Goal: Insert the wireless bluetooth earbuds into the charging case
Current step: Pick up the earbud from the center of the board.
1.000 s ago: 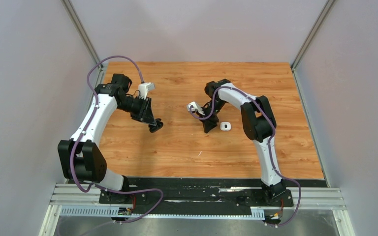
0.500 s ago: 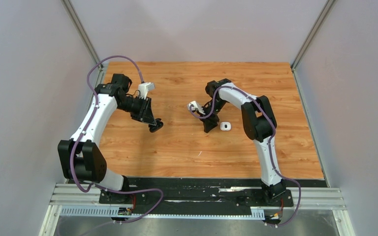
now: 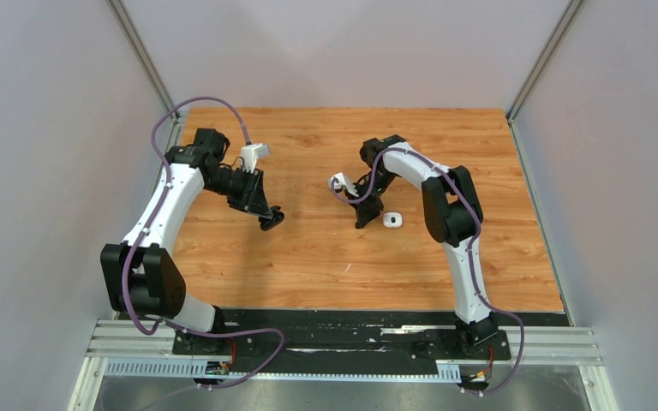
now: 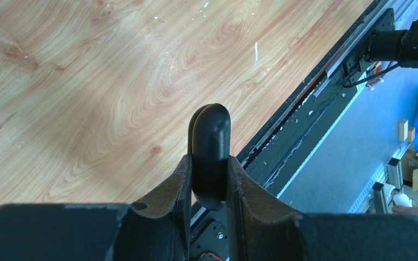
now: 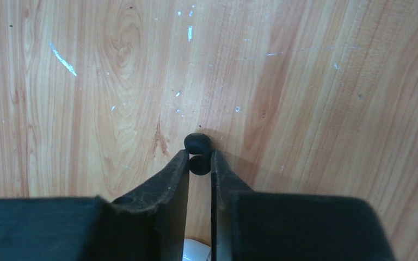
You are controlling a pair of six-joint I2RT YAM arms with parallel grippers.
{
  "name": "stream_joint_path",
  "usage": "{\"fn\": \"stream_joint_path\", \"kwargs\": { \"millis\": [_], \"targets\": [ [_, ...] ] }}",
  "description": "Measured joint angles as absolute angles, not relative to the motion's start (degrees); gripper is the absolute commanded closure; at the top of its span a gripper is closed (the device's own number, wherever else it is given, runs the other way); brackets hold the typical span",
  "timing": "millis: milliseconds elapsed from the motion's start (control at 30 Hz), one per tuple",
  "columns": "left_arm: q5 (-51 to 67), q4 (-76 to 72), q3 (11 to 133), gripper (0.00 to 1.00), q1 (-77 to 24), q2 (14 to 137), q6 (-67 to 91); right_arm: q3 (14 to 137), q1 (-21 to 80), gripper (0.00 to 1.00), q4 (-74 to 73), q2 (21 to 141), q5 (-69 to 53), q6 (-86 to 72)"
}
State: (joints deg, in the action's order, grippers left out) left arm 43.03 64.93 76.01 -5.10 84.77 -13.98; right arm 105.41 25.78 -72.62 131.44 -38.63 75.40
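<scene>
Left end effector [image 4: 208,159]: closed on a black case [image 4: 209,130], pinched between both fingers [image 4: 177,185]. The case's rounded end sticks out past the fingertips.
Black case: held above the tabletop [image 3: 308,257] on the left-centre of the wood. It looks open, with its two rounded halves spread apart.
Right end effector [image 5: 200,155]: narrow and low over the tabletop near the middle. Its tips stand on either side of a black earbud [image 5: 198,143], pinching its near part.
Black earbud: small and rounded. Its far lobe pokes out just past the fingertips and throws a shadow on the wood right beside it. Whether it touches the tabletop or is just off it cannot be told.
White case [image 3: 393,220]: lies flat on the tabletop just to the right of the right end effector, apart from it. Whether it is open cannot be told from above.
Arms: the left reaches in from the left side and the right arches over from the right. The two end effectors are well apart.
Tabletop: wood grain with small pale scratches.
</scene>
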Motion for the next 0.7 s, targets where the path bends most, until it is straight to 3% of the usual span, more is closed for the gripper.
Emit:
{"fn": "stream_joint_path", "kwargs": {
  "millis": [67,467,700],
  "targets": [
    [43.0,64.9,76.0,1.00,-5.1,84.8,-14.0,105.6,25.8,1.00,-73.1,131.4,-38.9,75.1],
    [44.8,64.5,76.0,1.00,-5.1,85.2,-12.9,109.0,25.8,1.00,-73.7,130.0,-45.0,73.0],
    [46.9,63.7,76.3,1.00,-6.4,88.1,-11.9,108.9,27.1,1.00,-68.6,114.9,-53.0,71.0]
  ]
}}
